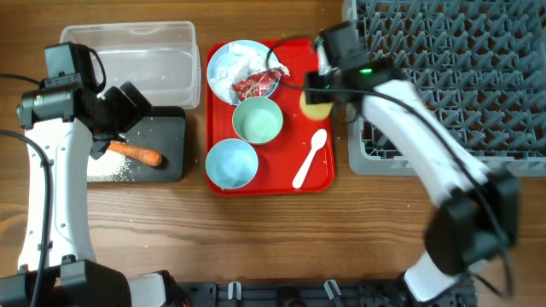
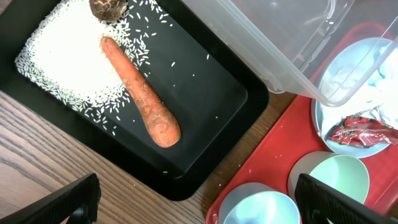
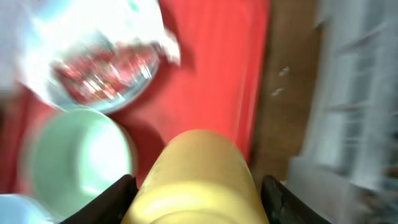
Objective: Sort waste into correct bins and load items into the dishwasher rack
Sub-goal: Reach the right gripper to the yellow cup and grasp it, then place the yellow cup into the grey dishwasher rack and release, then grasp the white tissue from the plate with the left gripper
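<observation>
Overhead, the red serving tray (image 1: pixel 322 175) is seen between the black tray (image 1: pixel 173 147) on its left and the dishwasher rack (image 1: pixel 461 77) on its right, with only a narrow strip of wood left at either edge. The clear tub (image 1: pixel 136 51) is set just behind the black tray, their rims nearly touching.

On the black tray the carrot (image 2: pixel 142 93) is laid slantwise beside a patch of rice (image 2: pixel 59 65), and the brown lump (image 2: pixel 107 7) is found at the far edge of the rice. The tray's right end is nearly bare.

The plate (image 1: pixel 215 70), bearing the napkin (image 1: pixel 243 56) and the wrapper (image 1: pixel 258 83), is crowded at the back of the red tray. The pale green bowl (image 1: pixel 258 120) and the light blue bowl (image 1: pixel 231 163) are packed close in front of it, and the spoon (image 1: pixel 310 158) is laid alone on open red surface.

The left gripper (image 2: pixel 199 211) is held above the back part of the black tray, its jaws spread wide and empty.

The right gripper (image 3: pixel 202 193) is placed at the red tray's right edge, close to the rack. The yellow cup (image 3: pixel 199 174) is pinched between its fingers (image 3: pixel 118 194). That view is blurred, but the cup is lifted.
</observation>
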### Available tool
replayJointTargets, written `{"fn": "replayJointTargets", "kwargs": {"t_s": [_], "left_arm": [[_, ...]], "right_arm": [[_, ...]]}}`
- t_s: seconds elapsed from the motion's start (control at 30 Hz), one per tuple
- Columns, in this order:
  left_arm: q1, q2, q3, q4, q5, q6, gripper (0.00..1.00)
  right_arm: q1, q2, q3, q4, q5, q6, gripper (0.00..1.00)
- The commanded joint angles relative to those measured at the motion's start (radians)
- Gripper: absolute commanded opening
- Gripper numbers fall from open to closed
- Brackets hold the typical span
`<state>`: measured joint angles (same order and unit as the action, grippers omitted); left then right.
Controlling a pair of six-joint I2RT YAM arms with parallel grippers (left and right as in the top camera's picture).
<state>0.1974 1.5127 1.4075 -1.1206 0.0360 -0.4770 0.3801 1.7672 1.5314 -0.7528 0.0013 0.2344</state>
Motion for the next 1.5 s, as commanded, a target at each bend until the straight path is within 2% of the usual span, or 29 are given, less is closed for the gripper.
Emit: {"fn": "replayJointTargets", "kwargs": {"t_s": [0.0,0.07,0.2,0.4,0.63,0.67,0.73,0.77,1.03,1.2,1.3,1.37,1.47], "left_arm": [[0.001,0.008,0.005,0.003,0.000,-0.001,1.00],[0.001,0.008,0.005,0.003,0.000,-0.001,1.00],[0.001,0.008,0.005,0.005,0.000,-0.002,1.00],[0.001,0.008,0.005,0.010,0.000,-0.001,1.00],[0.001,0.008,0.005,0.010,0.000,-0.001,1.00],[0.001,0.008,0.005,0.010,0.000,-0.001,1.00],[0.001,0.008,0.005,0.010,0.000,-0.001,1.00],[0.001,0.008,0.005,0.010,0.000,-0.001,1.00],[-0.020,0.008,0.005,0.022,0.005,0.007,1.00],[-0.146,0.008,0.005,0.111,0.080,0.153,1.00],[-0.254,0.008,0.010,0.197,0.082,0.175,0.99],[-0.319,0.018,0.068,0.173,0.094,0.179,0.98],[-0.400,0.084,0.267,0.057,0.090,0.217,0.98]], "right_arm": [[-0.090,-0.185,0.034,-0.090,0.019,0.060,0.43],[-0.166,-0.238,0.034,-0.196,0.080,0.065,0.43],[-0.297,-0.223,0.003,-0.322,0.213,0.084,0.43],[-0.427,-0.132,-0.125,-0.265,0.138,0.115,0.43],[-0.436,-0.021,-0.172,-0.205,0.077,0.106,0.45],[-0.436,-0.012,-0.172,-0.206,0.074,0.107,0.55],[-0.436,-0.004,-0.172,-0.205,0.062,0.108,0.89],[-0.437,-0.011,-0.169,-0.205,0.047,0.108,0.99],[-0.419,-0.197,-0.011,-0.290,-0.020,0.049,1.00],[-0.383,-0.293,0.000,-0.258,-0.108,0.001,1.00],[-0.362,-0.285,-0.002,-0.270,-0.119,-0.003,1.00],[-0.350,-0.283,-0.002,-0.275,-0.130,-0.030,1.00],[-0.337,-0.284,-0.002,-0.280,-0.133,-0.032,1.00]]}}
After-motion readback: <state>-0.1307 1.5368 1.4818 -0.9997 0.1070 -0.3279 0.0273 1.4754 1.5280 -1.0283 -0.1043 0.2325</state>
